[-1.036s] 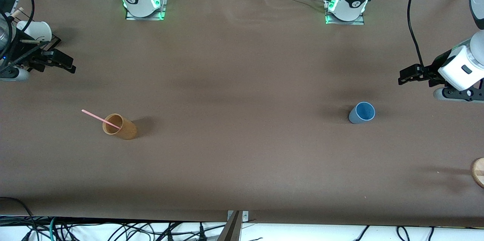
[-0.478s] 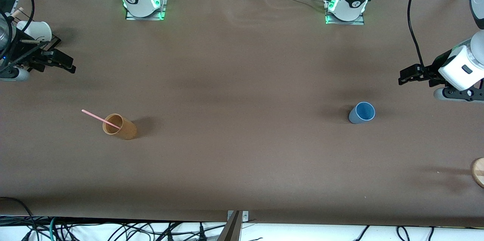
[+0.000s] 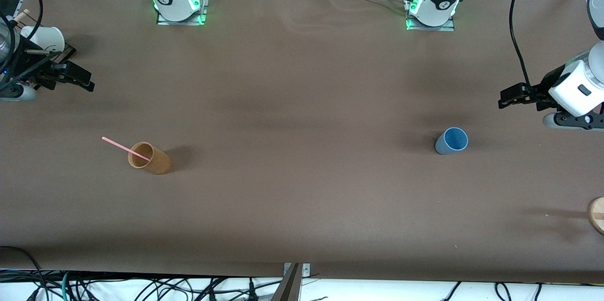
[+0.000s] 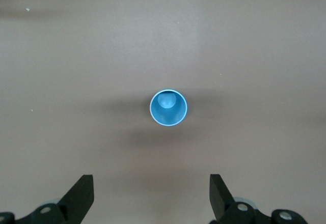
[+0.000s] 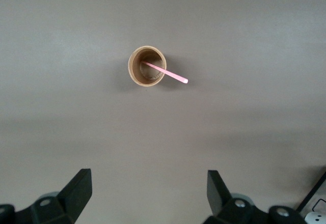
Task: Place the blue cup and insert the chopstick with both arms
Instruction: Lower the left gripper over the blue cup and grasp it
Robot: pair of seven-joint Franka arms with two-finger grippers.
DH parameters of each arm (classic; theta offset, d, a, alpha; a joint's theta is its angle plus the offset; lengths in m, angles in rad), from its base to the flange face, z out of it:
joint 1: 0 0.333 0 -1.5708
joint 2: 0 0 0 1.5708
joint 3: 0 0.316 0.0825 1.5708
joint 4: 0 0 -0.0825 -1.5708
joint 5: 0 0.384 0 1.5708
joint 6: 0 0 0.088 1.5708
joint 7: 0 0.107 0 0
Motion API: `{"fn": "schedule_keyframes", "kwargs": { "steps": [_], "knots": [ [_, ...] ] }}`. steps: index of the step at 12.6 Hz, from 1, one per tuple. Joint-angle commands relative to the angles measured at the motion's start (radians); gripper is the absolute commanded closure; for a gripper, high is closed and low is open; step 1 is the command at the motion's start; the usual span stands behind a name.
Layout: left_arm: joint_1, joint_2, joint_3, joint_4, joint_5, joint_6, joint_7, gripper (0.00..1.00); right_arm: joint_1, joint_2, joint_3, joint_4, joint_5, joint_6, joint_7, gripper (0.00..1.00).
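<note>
Left gripper (image 3: 504, 99): up in the air over the left arm's end of the desk, over a bare patch close to the blue cup; its fingers (image 4: 81, 196) stand wide apart and hold nothing.
Right gripper (image 3: 85, 80): up over the right arm's end of the desk, well apart from the tan cup; its fingers (image 5: 79, 188) are spread wide and empty.
Blue cup (image 3: 451, 141): stands upright on the desk toward the left arm's end, mouth up, touched by nothing. In the left wrist view the blue cup (image 4: 168, 108) sits centred between the two open fingers, well clear of both, and its bright blue inside holds nothing.
Tan cup (image 3: 150, 158): upright on the desk toward the right arm's end, well apart from the blue cup and at about the same depth from the front camera.
Chopstick (image 3: 125, 148): pale pink, one end down inside the tan cup, leaning on its rim, the free end sticking out toward the right arm's end of the desk. The right wrist view shows the chopstick (image 5: 168, 73) leaning out over the rim of the tan cup (image 5: 146, 66).
White paper cup (image 3: 45, 38): at the desk's edge by the right arm's end.
Wooden disc (image 3: 597, 214): partly cut off at the edge by the left arm's end, nearer the front camera than the blue cup.
Desk (image 3: 302, 117): covered in plain brown sheet, slightly rippled between the two arm bases.
Room: cables (image 3: 141, 287) hang below the desk's near edge.
</note>
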Motion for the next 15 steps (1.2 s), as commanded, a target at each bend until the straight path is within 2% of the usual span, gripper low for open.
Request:
{"fn": "schedule_keyframes", "kwargs": {
  "steps": [1, 6, 8, 9, 12, 15],
  "knots": [
    [0.019, 0.022, -0.001, 0.031, -0.006, -0.009, 0.019, 0.00, -0.012, -0.007, 0.010, 0.000, 0.012, -0.002, 0.009, 0.00],
    [0.019, 0.028, -0.003, 0.033, -0.004, -0.009, 0.018, 0.00, -0.014, -0.007, 0.010, 0.000, 0.014, -0.002, 0.009, 0.00],
    [0.021, 0.043, -0.001, 0.027, -0.003, -0.009, 0.016, 0.00, -0.014, -0.005, 0.009, 0.000, 0.014, -0.003, 0.002, 0.00],
    [0.022, 0.083, -0.001, 0.030, -0.001, -0.009, 0.018, 0.00, -0.014, -0.005, 0.009, 0.000, 0.014, -0.003, 0.002, 0.00],
    [0.004, 0.149, -0.009, 0.031, 0.132, 0.007, 0.010, 0.00, -0.014, -0.005, 0.009, 0.000, 0.014, -0.003, -0.001, 0.00],
    [0.021, 0.213, -0.009, -0.015, 0.120, 0.148, 0.010, 0.00, -0.014, -0.005, 0.009, 0.000, 0.014, -0.003, 0.002, 0.00]
  ]
}}
